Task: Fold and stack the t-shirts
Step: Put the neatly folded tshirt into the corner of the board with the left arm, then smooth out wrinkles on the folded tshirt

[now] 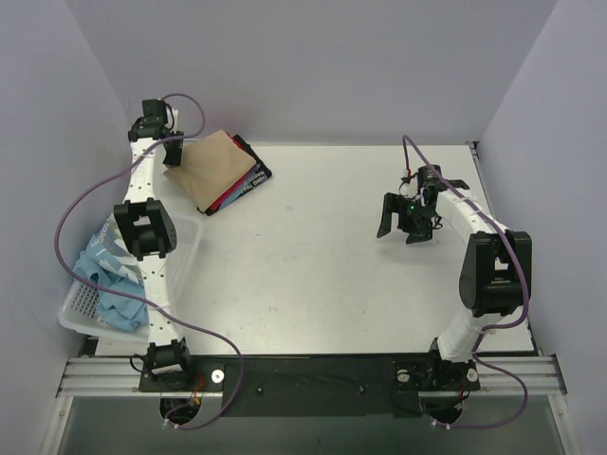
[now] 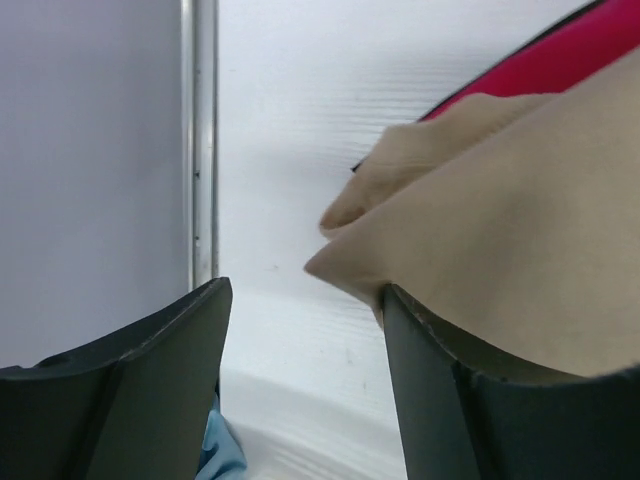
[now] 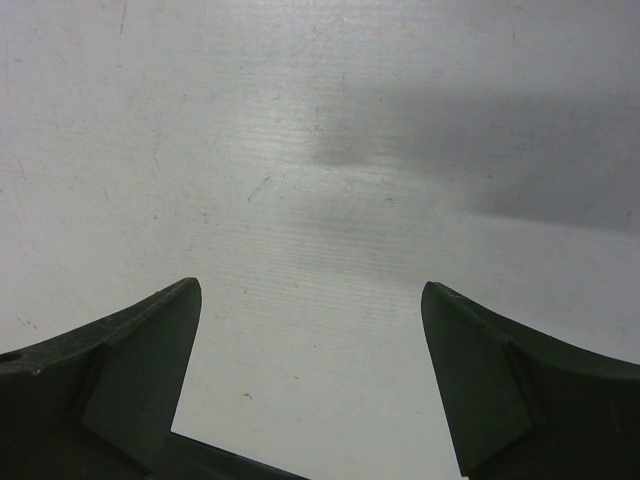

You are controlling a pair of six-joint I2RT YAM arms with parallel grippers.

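Observation:
A folded tan-beige t-shirt [image 1: 216, 166] lies on top of a stack at the far left of the table, with the red t-shirt [image 1: 237, 190] and the black t-shirt [image 1: 258, 171] showing under its right edge. My left gripper [image 1: 174, 154] is at the tan shirt's left edge. In the left wrist view it [image 2: 305, 340] is open, with bare table between the fingers, and the tan shirt [image 2: 520, 230] lies against the right finger, over the red one [image 2: 575, 50]. Light blue t-shirts [image 1: 109, 275] lie crumpled in the basket. My right gripper [image 1: 406, 223] hangs open and empty over bare table [image 3: 310, 340].
The white mesh basket [image 1: 81, 308] stands at the near left edge, under the left arm. A bit of light blue cloth [image 2: 222, 450] shows below the left finger. Grey walls close in the left, back and right sides.

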